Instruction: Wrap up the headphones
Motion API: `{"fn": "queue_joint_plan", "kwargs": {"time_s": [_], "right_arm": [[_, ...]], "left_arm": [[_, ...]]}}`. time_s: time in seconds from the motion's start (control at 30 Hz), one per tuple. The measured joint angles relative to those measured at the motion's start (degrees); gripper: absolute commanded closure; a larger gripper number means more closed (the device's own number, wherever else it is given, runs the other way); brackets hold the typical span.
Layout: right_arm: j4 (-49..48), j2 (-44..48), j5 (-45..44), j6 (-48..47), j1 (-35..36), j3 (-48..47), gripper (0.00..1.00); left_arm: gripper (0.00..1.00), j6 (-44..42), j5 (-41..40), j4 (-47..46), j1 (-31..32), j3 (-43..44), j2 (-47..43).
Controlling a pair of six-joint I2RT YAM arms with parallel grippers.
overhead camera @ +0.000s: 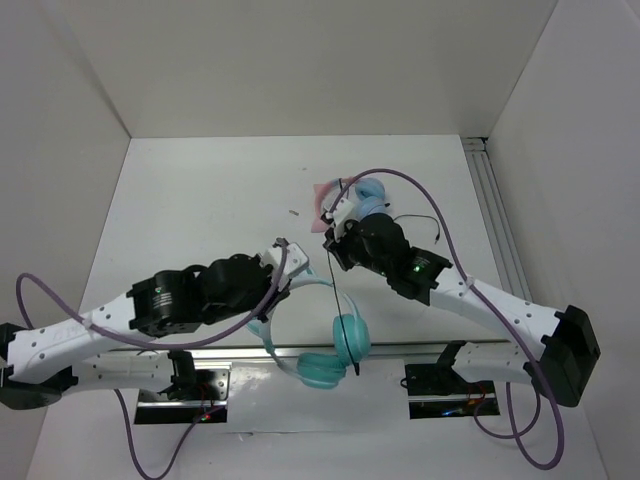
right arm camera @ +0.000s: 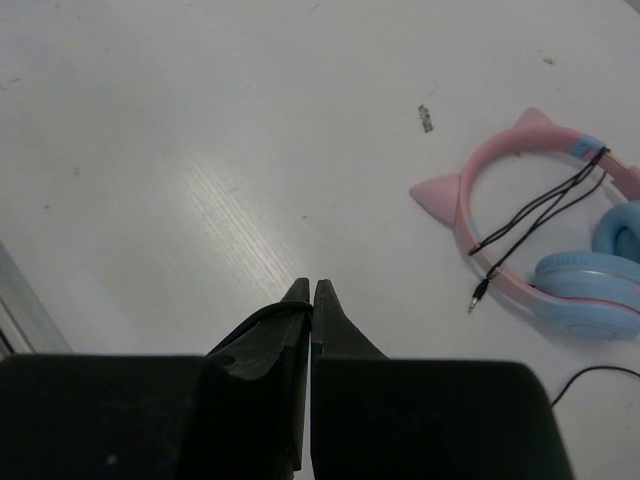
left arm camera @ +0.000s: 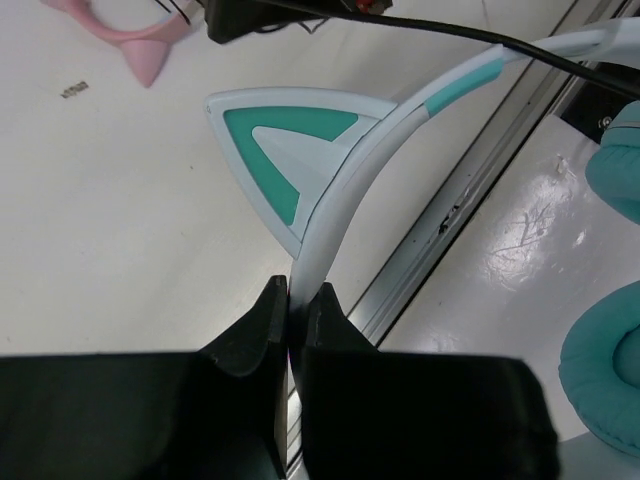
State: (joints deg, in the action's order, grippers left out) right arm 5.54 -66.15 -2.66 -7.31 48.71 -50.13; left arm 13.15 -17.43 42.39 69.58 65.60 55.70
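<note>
**Left gripper (left arm camera: 297, 300) clamped on the band, right gripper (right arm camera: 310, 295) pinching the cable**

The left gripper has both black fingers squeezed tight on the pale headband (left arm camera: 330, 215) of the teal headphones (overhead camera: 335, 350). It's grabbing the band just below one of the cat ears (left arm camera: 285, 150), the white one with a teal triangle in it. From the left wrist cam the band arcs up and off to the right, and the two teal earcups (left arm camera: 610, 370) sit at the right edge of the shot, past the metal rail (left arm camera: 440, 225).

From overhead, the headphones are down at the near edge of the table (overhead camera: 200, 200), between the two arm bases. The earcups are right by that rail.

The right gripper is closed almost tip to tip, with the thin black cable (left arm camera: 450, 30) caught between the fingertips. You can just make it out as a fine line running into the tips on the right wrist cam. In the top view the cable runs in a straight line from that gripper down to the earcups. I can't tell exactly where it ends there.

There's also a second pair, the pink headphones (right arm camera: 585, 285) with light blue cups, lying on the table just beyond the right gripper. Its own black cord (right arm camera: 540, 205) is strung across the band, and the jack (right arm camera: 478, 295) lies beside the band. A tiny dark speck (right arm camera: 425, 118) sits on the table near the pink ears.
</note>
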Motion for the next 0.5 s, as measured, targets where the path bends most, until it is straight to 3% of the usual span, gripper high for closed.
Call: {"fn": "queue_joint_plan", "kwargs": {"time_s": [0.3, 0.37, 0.47, 0.5], "right_arm": [[-7.8, -3.0, 13.8, 2.2, -2.1, 1.6, 1.0], [-11.5, -4.0, 18.2, 3.5, -2.8, 3.0, 0.92], [-18.6, -7.6, 23.8, 6.3, -3.0, 3.9, 0.58], [-21.1, -9.5, 25.0, 7.1, -3.1, 4.0, 0.56]], "left_arm": [[1.0, -0.3, -5.6, -0.1, 0.2, 0.0, -6.1], [1.0, 0.6, -7.3, -0.5, 0.3, 0.0, -7.2], [1.0, 2.1, -9.8, -0.9, 0.4, 0.5, -8.7], [1.0, 2.4, -10.1, -0.9, 0.5, 1.3, -8.7]]}}
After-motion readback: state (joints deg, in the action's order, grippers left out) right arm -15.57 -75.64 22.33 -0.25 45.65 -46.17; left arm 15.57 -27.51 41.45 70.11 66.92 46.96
